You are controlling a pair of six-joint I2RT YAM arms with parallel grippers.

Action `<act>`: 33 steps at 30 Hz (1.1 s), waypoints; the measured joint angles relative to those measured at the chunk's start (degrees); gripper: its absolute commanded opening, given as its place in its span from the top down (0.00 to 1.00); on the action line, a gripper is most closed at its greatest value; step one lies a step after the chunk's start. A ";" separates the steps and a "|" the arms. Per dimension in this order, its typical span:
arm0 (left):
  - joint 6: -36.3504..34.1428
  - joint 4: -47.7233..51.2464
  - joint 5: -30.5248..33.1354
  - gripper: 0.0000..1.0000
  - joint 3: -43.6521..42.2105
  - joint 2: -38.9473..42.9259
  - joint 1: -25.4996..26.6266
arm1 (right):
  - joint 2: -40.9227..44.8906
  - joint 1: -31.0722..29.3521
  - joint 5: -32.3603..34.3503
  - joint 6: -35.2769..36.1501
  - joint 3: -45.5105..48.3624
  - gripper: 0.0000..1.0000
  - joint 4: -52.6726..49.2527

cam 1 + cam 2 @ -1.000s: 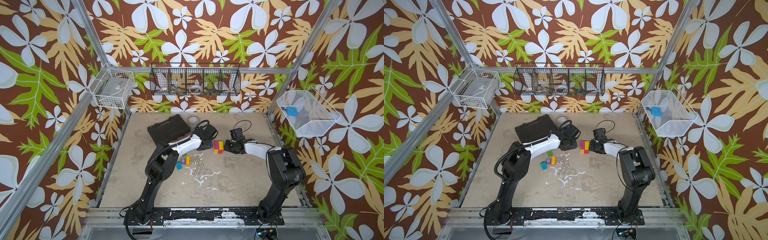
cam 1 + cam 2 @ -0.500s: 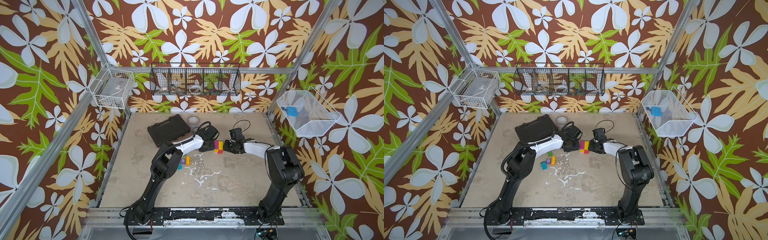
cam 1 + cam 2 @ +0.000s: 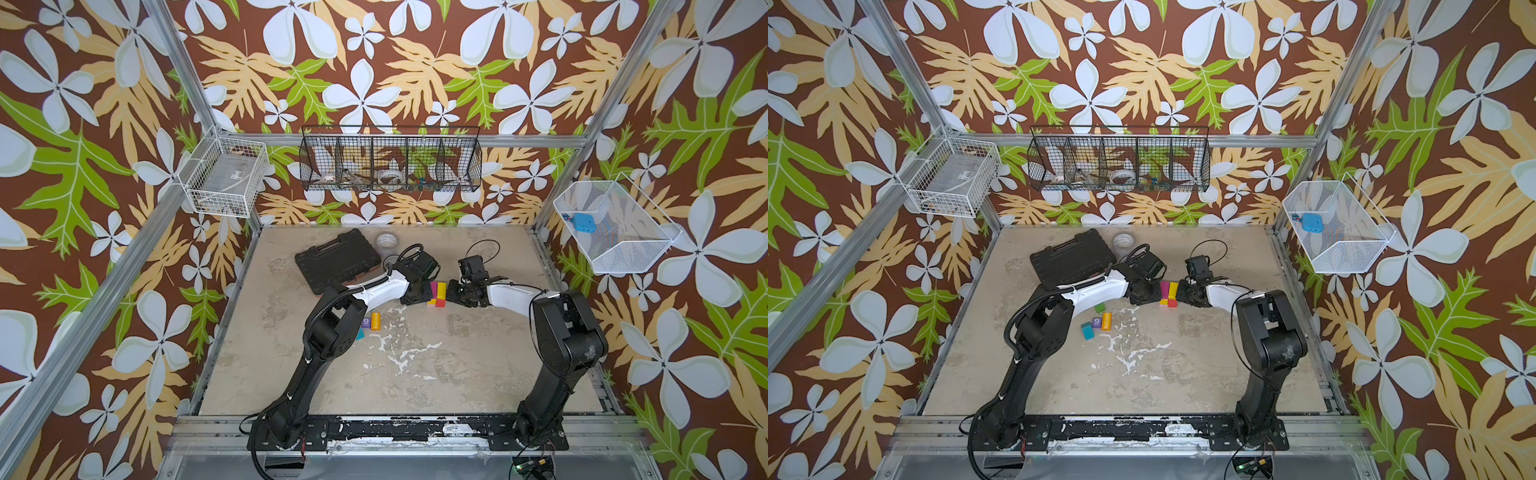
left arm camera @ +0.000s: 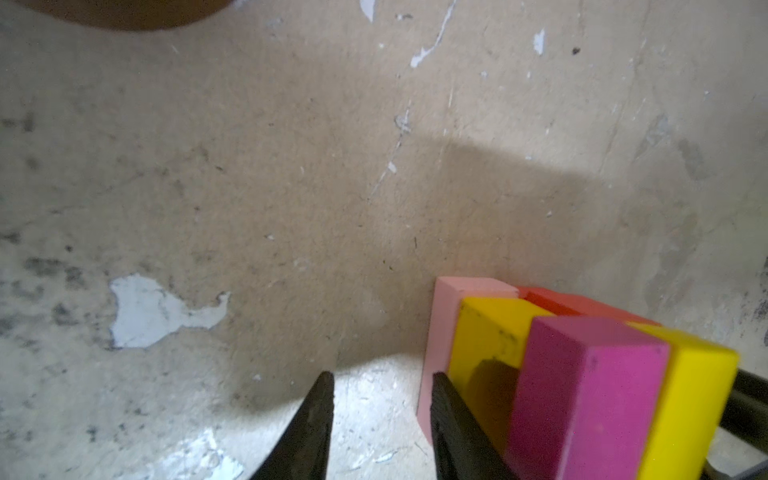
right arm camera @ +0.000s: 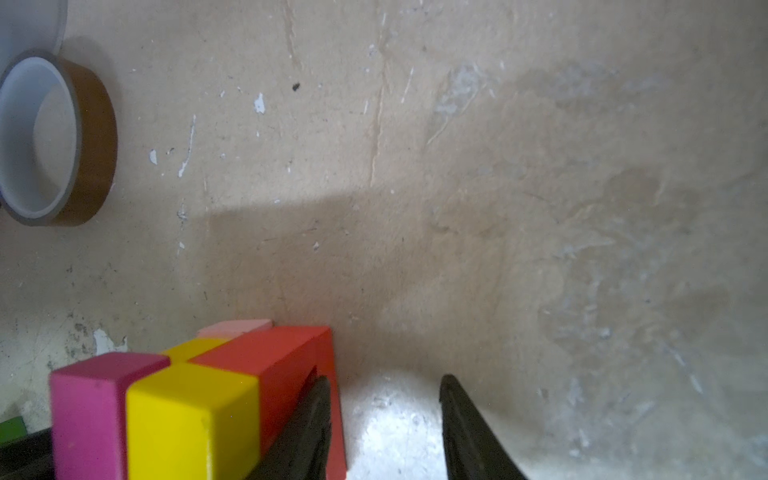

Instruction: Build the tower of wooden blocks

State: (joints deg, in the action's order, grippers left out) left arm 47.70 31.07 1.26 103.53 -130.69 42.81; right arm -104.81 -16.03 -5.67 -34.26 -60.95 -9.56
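Setting: floral-papered walls (image 3: pixel 361 95), worn beige tabletop (image 3: pixel 415 374); black tool case (image 3: pixel 336 259) and tape roll (image 3: pixel 387 240) at back left.
Loose blocks: teal block (image 3: pixel 1087 331), purple "9" cube (image 3: pixel 1096 322), green cube (image 3: pixel 1099 308) and orange cylinder (image 3: pixel 1106 321), clustered left of centre, apart from the stack.
Left gripper (image 4: pixel 380 376): fingers spread, nothing between them; one finger's outer face just beside the pink brick (image 4: pixel 440 332), contact unclear.
Tower (image 3: pixel 437 293): low, mid-table, between both grippers; magenta brick (image 4: pixel 582 395) and yellow block (image 5: pixel 187 415) on top, red brick (image 5: pixel 270 365) facing the right arm.
Right gripper (image 5: pixel 384 380): fingers spread, empty; one finger against the red brick.
Step, as judged: squaring the base from both sides.
Technique: press slowly and evenly, keep fingers low on the bottom layer, back off straight without dragging.
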 measured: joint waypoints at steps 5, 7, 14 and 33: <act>0.17 0.04 0.31 0.58 -0.17 0.02 0.00 | 0.20 0.28 1.03 -0.02 -0.09 0.55 -0.81; 0.37 0.24 0.87 0.58 -0.63 0.33 0.00 | 0.85 0.87 1.22 -0.04 0.31 0.55 -0.98; 1.33 0.55 3.06 0.58 -3.61 4.17 0.00 | 5.11 4.28 1.44 -0.48 2.99 0.50 -1.18; 1.36 1.70 2.73 0.58 4.76 -1.53 -1.88 | 1.05 4.33 -3.02 1.38 -2.45 0.50 -1.55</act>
State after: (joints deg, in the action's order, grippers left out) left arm 49.06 32.77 3.99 108.29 -132.22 40.93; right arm -103.77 -11.70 -8.69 -32.88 -63.40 -11.11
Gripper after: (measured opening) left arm 0.417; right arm 0.499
